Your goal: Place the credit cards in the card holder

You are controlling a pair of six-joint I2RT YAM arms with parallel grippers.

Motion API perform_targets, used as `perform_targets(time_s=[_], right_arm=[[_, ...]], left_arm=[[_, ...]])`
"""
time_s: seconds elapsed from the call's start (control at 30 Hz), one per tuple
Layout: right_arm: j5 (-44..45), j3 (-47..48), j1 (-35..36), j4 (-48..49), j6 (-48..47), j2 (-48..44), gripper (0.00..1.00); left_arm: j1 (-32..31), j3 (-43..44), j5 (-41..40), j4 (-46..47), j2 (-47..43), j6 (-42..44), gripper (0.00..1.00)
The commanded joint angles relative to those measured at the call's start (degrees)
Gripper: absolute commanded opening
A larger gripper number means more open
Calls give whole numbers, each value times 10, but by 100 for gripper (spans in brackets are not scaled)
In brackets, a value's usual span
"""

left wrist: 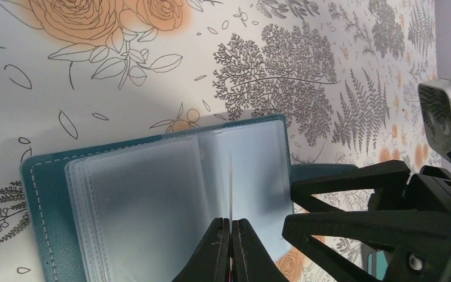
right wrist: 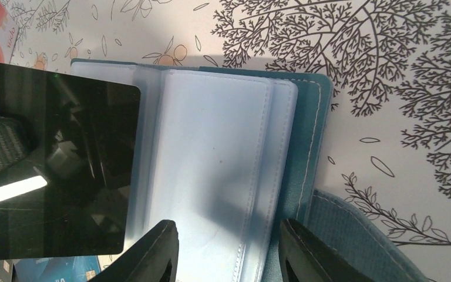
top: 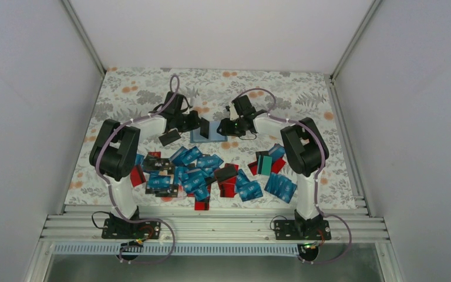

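The teal card holder (top: 210, 133) lies open and flat on the bench, clear sleeves facing up. A glossy black card (right wrist: 64, 170) stands edge-down over its left page. The other credit cards (top: 202, 173), mostly blue with some red and black, lie scattered nearby.

The left arm (top: 117, 155) and right arm (top: 302, 150) are built alike, with bulky matte-black joint housings joined by white tubular links. Each stands on a black base plate (top: 130, 228). A pale lilac cable (top: 172, 241) runs along each arm, and thinner black wires curl at the bases. The left gripper (left wrist: 231, 222) has black wedge-shaped fingers with scuffed, brownish inner edges. The right gripper (right wrist: 228, 230) has smooth black fingers with rounded tips, and a silver-grey camera box (left wrist: 446, 120) is mounted behind them.
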Motion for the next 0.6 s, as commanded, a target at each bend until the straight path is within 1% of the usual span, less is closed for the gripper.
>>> perform_targets(time_s=[0.0, 0.27, 0.57], right_arm=[[10, -3, -5, -4, -8, -13, 45], [27, -19, -5, 1, -11, -23, 44], [-4, -58, -6, 16, -2, -30, 41]], left_arm=[[4, 18, 9, 15, 10, -9, 2], [5, 20, 9, 22, 19, -9, 3], [6, 21, 15, 26, 29, -11, 2]])
